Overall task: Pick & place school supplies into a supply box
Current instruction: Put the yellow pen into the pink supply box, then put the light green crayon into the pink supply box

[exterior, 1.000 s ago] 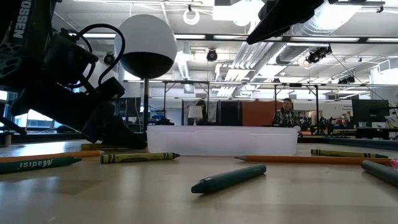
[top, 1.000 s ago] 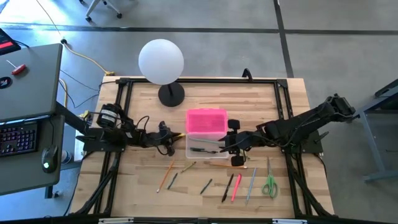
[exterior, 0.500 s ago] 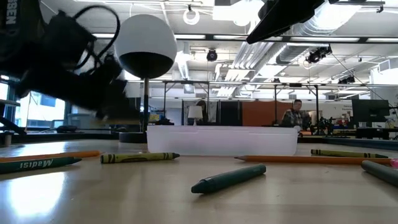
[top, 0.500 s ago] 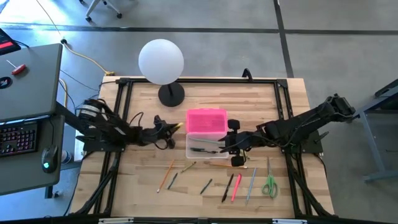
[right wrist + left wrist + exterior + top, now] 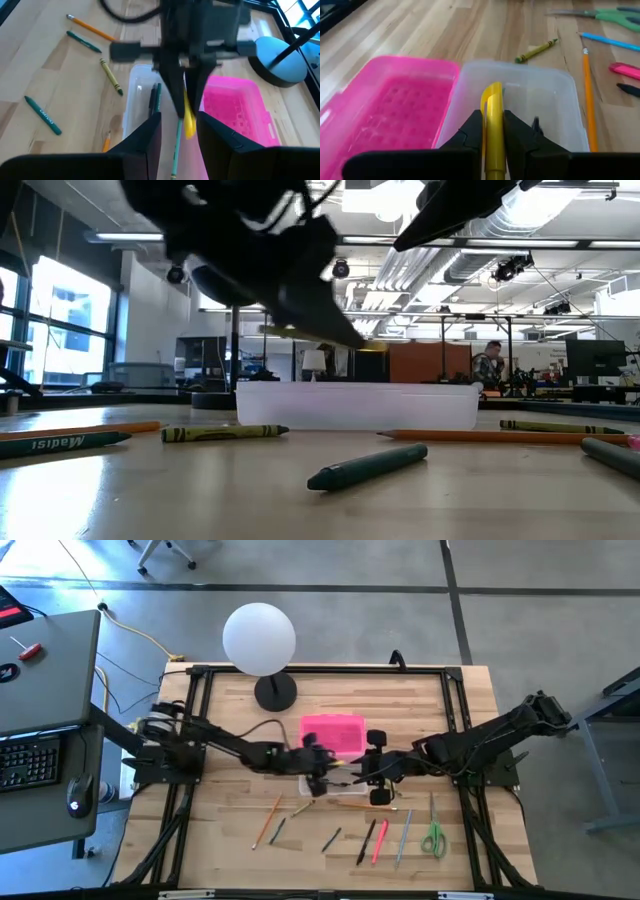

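The supply box lies open at mid-table, its clear tray (image 5: pixel 555 100) beside its pink lid (image 5: pixel 395 110). My left gripper (image 5: pixel 492 117) hangs over the tray (image 5: pixel 345 787), shut on a yellow pen (image 5: pixel 189 120). My right gripper (image 5: pixel 180 127) stands open at the box's right end (image 5: pixel 368 772); whether it touches the box I cannot tell. A thin green pencil (image 5: pixel 175 150) lies in the tray. More school supplies lie flat on the table in front of the box: pencils (image 5: pixel 268 822), pens (image 5: pixel 380 840) and green-handled scissors (image 5: pixel 433 838). My left gripper pinches the yellow pen (image 5: pixel 493 107) between its two fingers. The fingers slant down from the table's left and lie along the pen. Its free end (image 5: pixel 492 90) sticks out past the fingertips over the clear tray. The pen is lifted clear of box and table.
A white globe lamp (image 5: pixel 260 638) stands on its dark base (image 5: pixel 275 692) behind the box to the left. Crayons (image 5: pixel 368 465) lie on the near part of the table. A black frame (image 5: pixel 320 668) runs round the tabletop. A desk with a keyboard (image 5: pixel 30 760) stands at the left.
My left gripper has risen and swung toward the table's right edge, from left of the box to above the clear tray. It has carried the yellow pen along. My right arm has kept still.
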### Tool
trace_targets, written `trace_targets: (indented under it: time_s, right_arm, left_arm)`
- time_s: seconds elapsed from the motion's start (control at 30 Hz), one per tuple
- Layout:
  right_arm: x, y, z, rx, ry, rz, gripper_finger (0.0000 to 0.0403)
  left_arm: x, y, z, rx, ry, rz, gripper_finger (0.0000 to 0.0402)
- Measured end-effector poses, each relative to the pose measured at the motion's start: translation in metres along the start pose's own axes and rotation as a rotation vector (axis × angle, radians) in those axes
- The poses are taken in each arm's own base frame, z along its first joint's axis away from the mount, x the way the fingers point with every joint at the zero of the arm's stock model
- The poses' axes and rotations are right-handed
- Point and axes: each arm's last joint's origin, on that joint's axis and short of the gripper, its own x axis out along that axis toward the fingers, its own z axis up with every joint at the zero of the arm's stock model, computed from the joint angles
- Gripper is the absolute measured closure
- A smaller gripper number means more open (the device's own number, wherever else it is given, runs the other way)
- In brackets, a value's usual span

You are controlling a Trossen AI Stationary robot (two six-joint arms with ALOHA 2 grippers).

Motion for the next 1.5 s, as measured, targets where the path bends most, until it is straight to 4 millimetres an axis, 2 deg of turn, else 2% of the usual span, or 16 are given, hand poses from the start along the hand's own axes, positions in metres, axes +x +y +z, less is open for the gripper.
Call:
trace_targets:
  time_s: [0.07, 0.23, 0.47, 0.83, 1.03, 1.23, 1.37, 1.5]
  right_arm:
    - [0.0, 0.0, 0.0, 0.013, 0.001, 0.0, 0.03]
    - [0.0, 0.0, -0.004, 0.032, 0.041, -0.001, 0.03]
    - [0.0, -0.001, -0.008, 0.042, 0.083, -0.007, 0.03]
    - [0.001, -0.002, -0.002, 0.039, 0.027, 0.001, 0.03]
    - [0.002, -0.004, -0.003, 0.113, 0.042, 0.035, 0.03]
    - [0.002, -0.002, -0.014, 0.257, 0.168, 0.083, 0.03]
    - [-0.003, 0.003, -0.023, 0.401, 0.246, -0.001, 0.03]
    - [-0.015, 0.012, -0.042, 0.428, 0.389, -0.134, 0.03]
  left_arm:
    - [0.015, -0.006, 0.006, 0.009, 0.015, -0.015, 0.032]
    - [0.042, -0.017, -0.002, 0.003, 0.042, -0.1, 0.0319]
    - [0.05, -0.017, -0.014, -0.067, 0.078, -0.088, 0.0309]
    - [0.05, -0.016, -0.015, -0.02, 0.084, -0.051, 0.0227]
    - [0.036, -0.012, 0.004, -0.005, 0.032, -0.006, 0.0214]
    - [0.012, -0.005, 0.024, -0.008, 0.024, 0.085, 0.0213]
    - [-0.002, -0.001, 0.03, 0.005, 0.06, 0.099, 0.0213]
    - [-0.012, 0.003, 0.031, -0.025, 0.1, 0.137, 0.0213]
